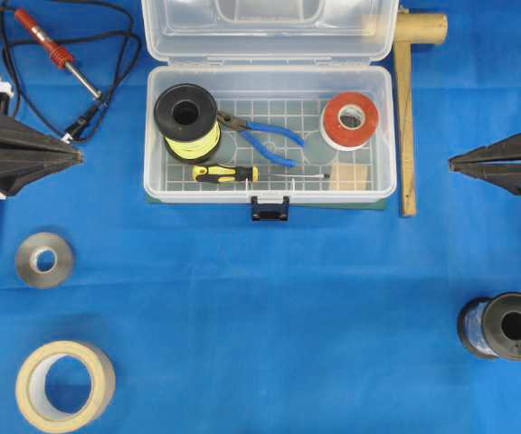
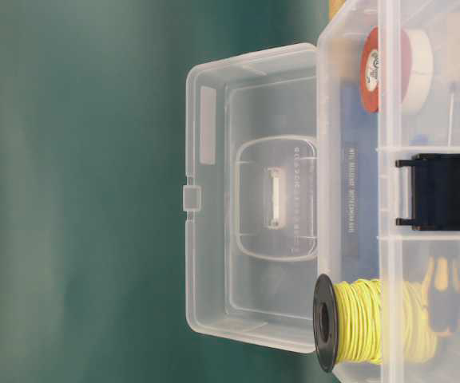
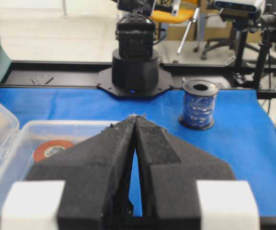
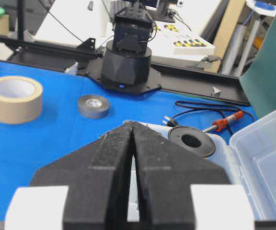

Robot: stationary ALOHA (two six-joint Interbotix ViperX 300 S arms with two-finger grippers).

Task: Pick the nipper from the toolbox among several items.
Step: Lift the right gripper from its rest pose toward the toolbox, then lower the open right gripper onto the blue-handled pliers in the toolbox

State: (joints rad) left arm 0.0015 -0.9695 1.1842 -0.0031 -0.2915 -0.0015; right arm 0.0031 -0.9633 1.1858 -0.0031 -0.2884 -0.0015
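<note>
From overhead you see the nipper (image 1: 262,133) lying in the open toolbox (image 1: 155,136) between the yellow wire spool (image 1: 188,122) and the red tape roll (image 1: 348,119). Your left wrist view shows the left gripper (image 3: 136,120) with its jaws pressed together. Your right wrist view shows the right gripper (image 4: 132,125) closed the same way, holding nothing.

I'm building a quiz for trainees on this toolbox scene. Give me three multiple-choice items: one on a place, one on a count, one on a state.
1. Where is the nipper?
A. In the toolbox, between the yellow spool and red tape
B. On the cloth
C. On the lid

2. How many tape rolls lie on the cloth outside?
A. One
B. Two
C. Four

3. How is the lid?
A. Shut
B. Removed
C. Open

Key: 1 A, blue handles lie mid-box; 2 B, grey roll and tan roll; 3 C, it is folded back.
</note>
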